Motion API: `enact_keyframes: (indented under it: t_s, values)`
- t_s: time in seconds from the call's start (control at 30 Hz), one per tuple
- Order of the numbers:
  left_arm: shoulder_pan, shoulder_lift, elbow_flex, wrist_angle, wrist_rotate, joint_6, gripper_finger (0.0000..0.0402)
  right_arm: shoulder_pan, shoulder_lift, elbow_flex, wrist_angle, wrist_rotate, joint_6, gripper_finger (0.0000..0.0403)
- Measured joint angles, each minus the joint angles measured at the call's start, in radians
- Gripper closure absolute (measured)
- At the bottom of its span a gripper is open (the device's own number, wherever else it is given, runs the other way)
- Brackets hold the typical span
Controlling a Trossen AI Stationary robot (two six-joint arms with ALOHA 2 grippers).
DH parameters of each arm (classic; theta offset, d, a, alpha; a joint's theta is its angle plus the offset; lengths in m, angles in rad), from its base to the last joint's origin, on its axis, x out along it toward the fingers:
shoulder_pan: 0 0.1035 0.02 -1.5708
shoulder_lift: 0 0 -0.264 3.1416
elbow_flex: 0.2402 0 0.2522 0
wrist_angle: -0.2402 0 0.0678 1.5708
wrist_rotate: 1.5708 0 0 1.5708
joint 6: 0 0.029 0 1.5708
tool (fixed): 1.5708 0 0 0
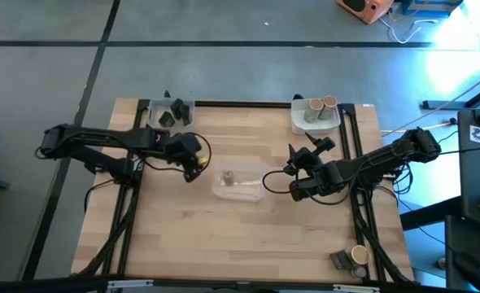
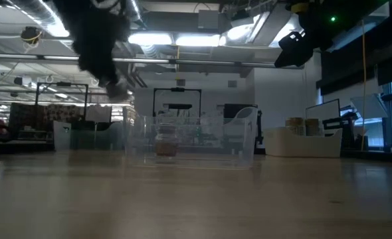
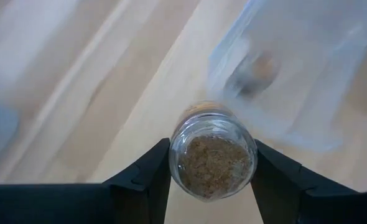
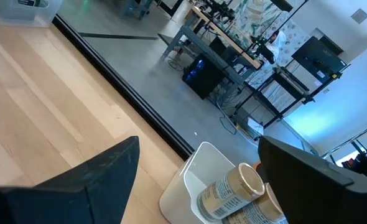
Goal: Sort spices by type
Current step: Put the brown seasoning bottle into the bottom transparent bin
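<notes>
A small glass jar [image 3: 213,158] of brown spice is clamped in the left gripper [image 3: 211,168] jaws, beside the clear tray [image 1: 238,184]; the right gripper [image 1: 293,165] jaws are held apart, empty

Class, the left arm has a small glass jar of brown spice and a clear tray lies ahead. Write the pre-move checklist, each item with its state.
1. Left gripper jaws closed on the small glass jar of brown spice: ok.
2. Jar lifted off the wooden table: ok.
3. Clear plastic tray has room beside the one jar inside: ok.
4. Right gripper, open, away from the tray: ok.
5. Tan cylinders in the white tray: ok.
</notes>
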Motion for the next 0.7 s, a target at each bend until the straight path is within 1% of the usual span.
enact_keyframes:
  t_s: [0.17, 0.3, 0.7]
  values:
    - [-0.034, 0.012, 0.05, 0.111, -0.004, 0.041, 0.0233, 0.0, 0.0, 0.0, 0.0, 0.0, 0.0, 0.0075]
    - [-0.06, 0.056, 0.075, 0.164, -0.004, 0.053, 0.0233, 0.0, 0.0, 0.0, 0.0, 0.0, 0.0, 0.0075]
    - [-0.147, 0.306, 0.19, 0.168, -0.011, 0.064, 0.0232, 0.0, 0.0, 0.0, 0.0, 0.0, -0.001, 0.0075]
